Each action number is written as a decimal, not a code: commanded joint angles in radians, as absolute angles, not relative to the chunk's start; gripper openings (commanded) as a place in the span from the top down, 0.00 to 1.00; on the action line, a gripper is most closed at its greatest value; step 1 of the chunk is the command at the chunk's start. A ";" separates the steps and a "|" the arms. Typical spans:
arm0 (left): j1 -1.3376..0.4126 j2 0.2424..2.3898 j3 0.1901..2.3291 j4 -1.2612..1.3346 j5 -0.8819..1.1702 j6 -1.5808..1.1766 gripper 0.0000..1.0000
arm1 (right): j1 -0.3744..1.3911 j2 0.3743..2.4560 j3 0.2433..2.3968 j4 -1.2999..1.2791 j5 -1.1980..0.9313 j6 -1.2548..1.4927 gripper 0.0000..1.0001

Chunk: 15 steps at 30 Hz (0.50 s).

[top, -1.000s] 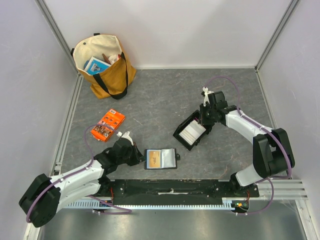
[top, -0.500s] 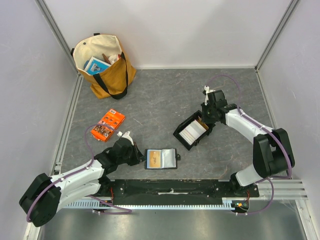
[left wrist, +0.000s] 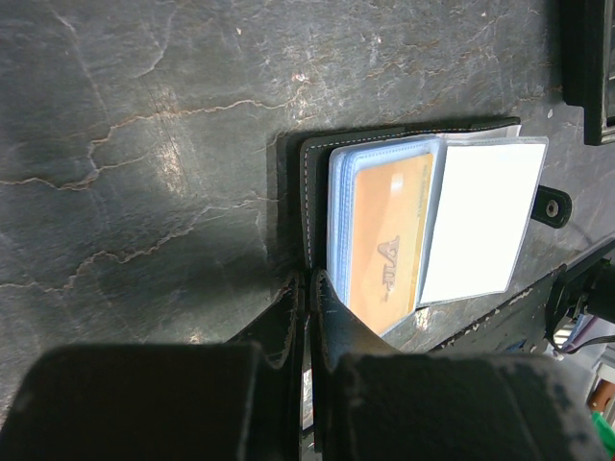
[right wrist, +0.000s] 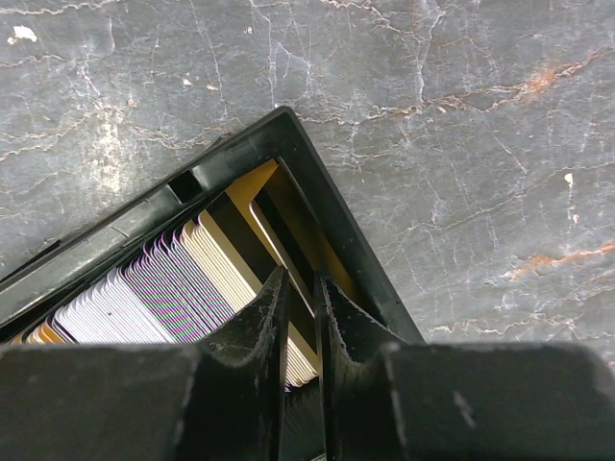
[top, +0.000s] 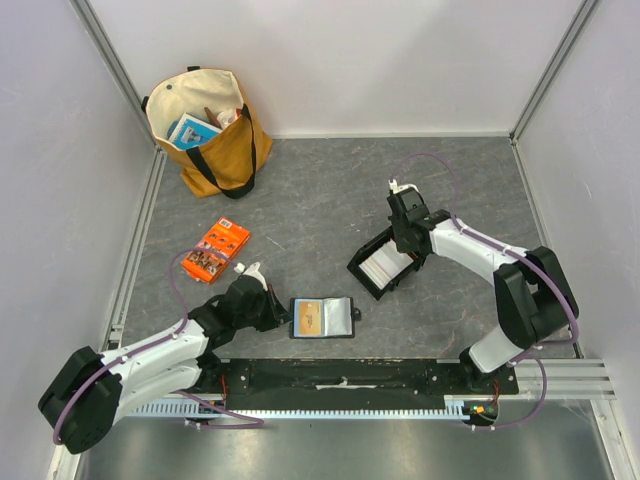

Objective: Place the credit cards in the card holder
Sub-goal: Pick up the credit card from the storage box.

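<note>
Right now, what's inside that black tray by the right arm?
A row of credit cards, whitish and tan, stands on edge in the black tray. The right hand dips in among them. The tray's floor beneath the cards is hidden.

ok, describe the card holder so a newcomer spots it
On the grey table, look near the front edge, beside the left arm's fingers. The card holder lies open there: a black wallet with blue-edged sleeves and one tan card showing, unlike the black tray of stacked cards or the orange packet.
</note>
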State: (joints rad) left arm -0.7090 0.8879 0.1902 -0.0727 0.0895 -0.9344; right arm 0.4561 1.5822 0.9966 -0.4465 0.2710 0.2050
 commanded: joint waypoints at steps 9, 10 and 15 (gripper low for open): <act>-0.710 0.881 0.209 -0.061 0.098 -0.893 0.98 | 0.488 1.632 1.022 -0.518 0.331 0.181 0.80; -0.713 0.877 0.209 -0.061 0.098 -0.893 0.98 | 0.488 1.632 1.026 -0.520 0.333 0.179 0.89; -0.712 0.862 0.206 -0.063 0.095 -0.899 0.98 | 0.489 1.603 1.069 -0.560 0.327 0.166 0.98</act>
State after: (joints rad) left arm -0.7090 0.8799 0.1902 -0.0734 0.0891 -0.9340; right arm 0.4877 1.6135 1.0134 -0.4992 0.3374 0.1688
